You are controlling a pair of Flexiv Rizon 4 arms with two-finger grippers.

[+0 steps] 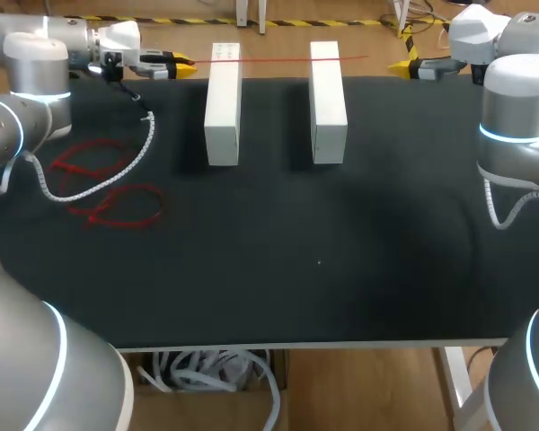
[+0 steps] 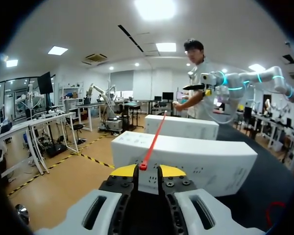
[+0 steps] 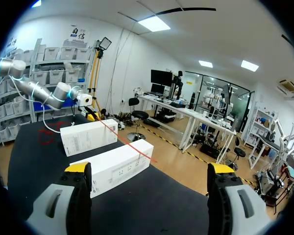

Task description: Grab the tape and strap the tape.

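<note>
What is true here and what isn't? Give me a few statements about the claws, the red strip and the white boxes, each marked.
1. The left gripper pinches one end of the red tape. True.
2. The right gripper is shut on the tape's other end. False: its fingers stand wide apart and the tape ends short of them.
3. The tape passes over one white box and the other white box. True.
4. The boxes are stacked. False: they stand side by side, apart, on the table.
5. Red loops lie on the table near the left arm. True.
</note>
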